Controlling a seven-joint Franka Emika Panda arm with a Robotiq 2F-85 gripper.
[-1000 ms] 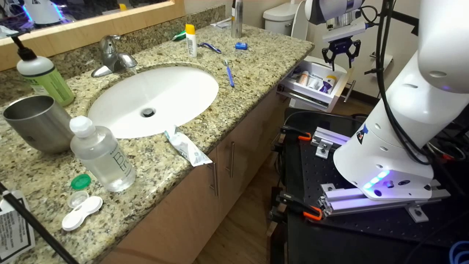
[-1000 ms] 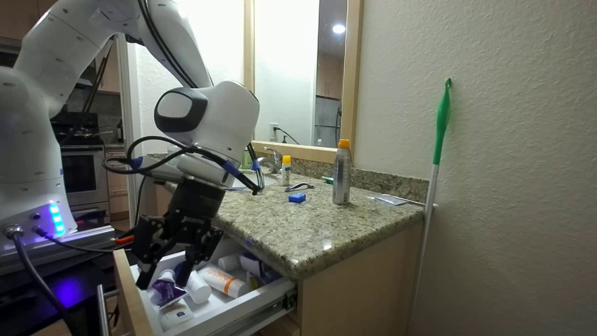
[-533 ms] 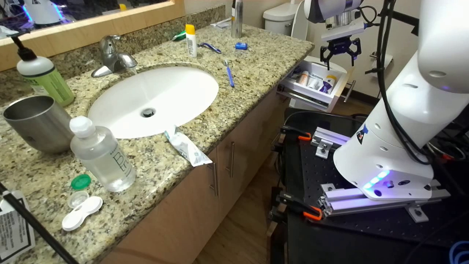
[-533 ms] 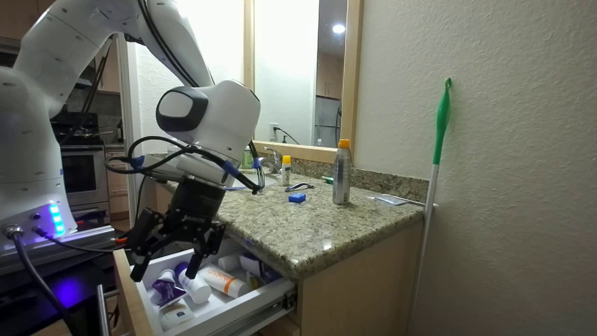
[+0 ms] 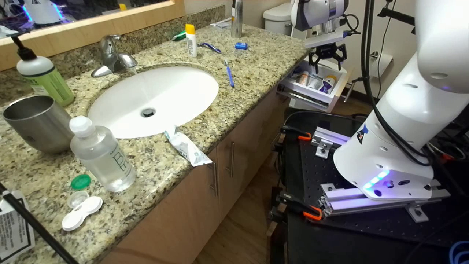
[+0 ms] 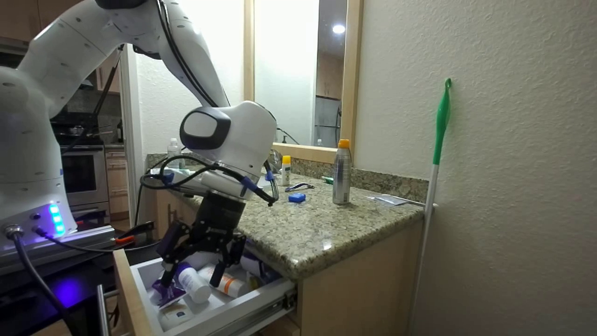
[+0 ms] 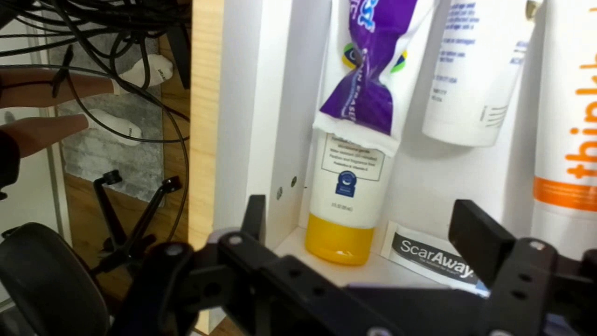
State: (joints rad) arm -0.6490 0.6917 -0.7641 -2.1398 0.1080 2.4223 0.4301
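My gripper hangs over the pulled-out white drawer, its jaws wide apart with nothing between them. In the wrist view, a white tube with a yellow cap lies below and between the fingers. A crumpled purple and white tube overlaps its upper part. To the right lie a white tube with blue print and a white tube with an orange band. A ScarAway packet sits by the drawer wall, partly hidden behind the right finger.
The granite counter overhangs the drawer's inner end. On it stand a silver spray can and a yellow-capped bottle, with a blue floss box, razor and toothbrush nearby. Water runs into the sink.
The jaws have spread wider since a second ago. In the last half second my arm has moved towards the counter and a little lower over the drawer. The drawer's contents look unmoved.
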